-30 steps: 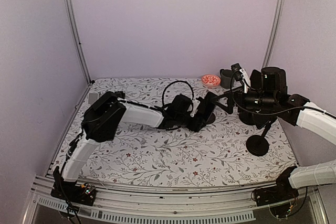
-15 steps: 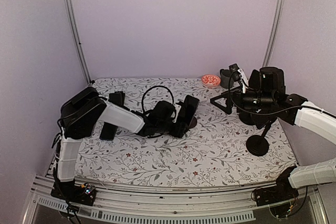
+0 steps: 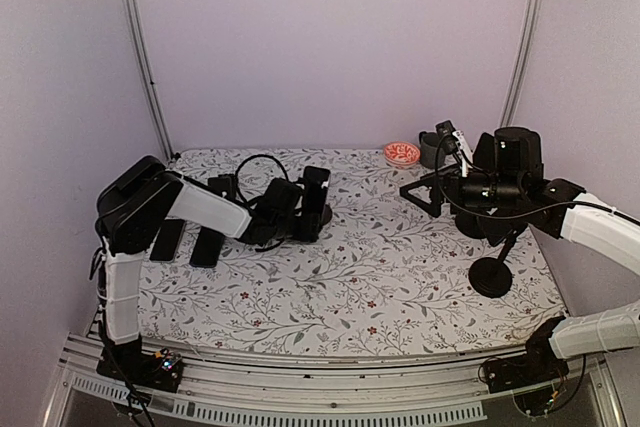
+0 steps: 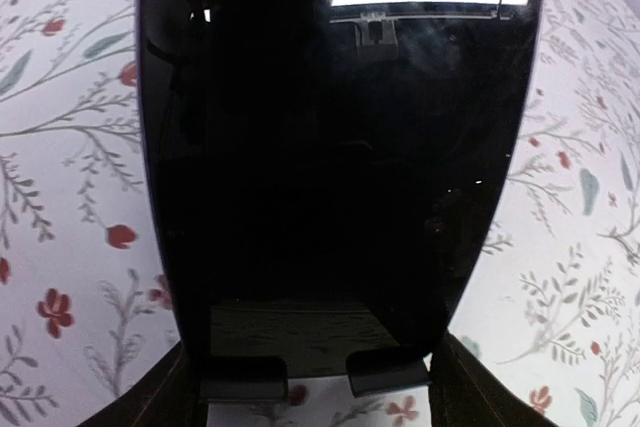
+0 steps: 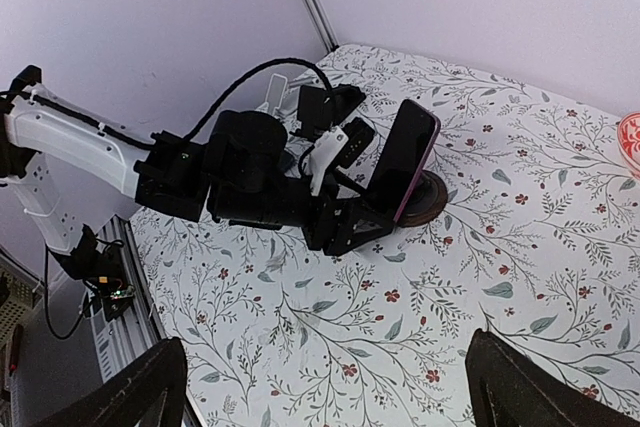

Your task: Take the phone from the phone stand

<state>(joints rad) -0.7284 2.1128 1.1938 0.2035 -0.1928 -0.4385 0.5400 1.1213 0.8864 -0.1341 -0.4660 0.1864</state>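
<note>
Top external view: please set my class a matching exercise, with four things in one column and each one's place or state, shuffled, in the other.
Things:
1 phone
2 phone stand
3 red bowl
4 right gripper

Places or states:
A at the back edge of the table, beside a grey cup
B open, holding nothing
C clamped in the left gripper
D on the table, with the phone in it

Pairs: 1-C, 2-D, 3-A, 4-B

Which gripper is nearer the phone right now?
Left. The left gripper is clamped on the phone at one end; the right gripper hangs open across the table, well apart from it.
</note>
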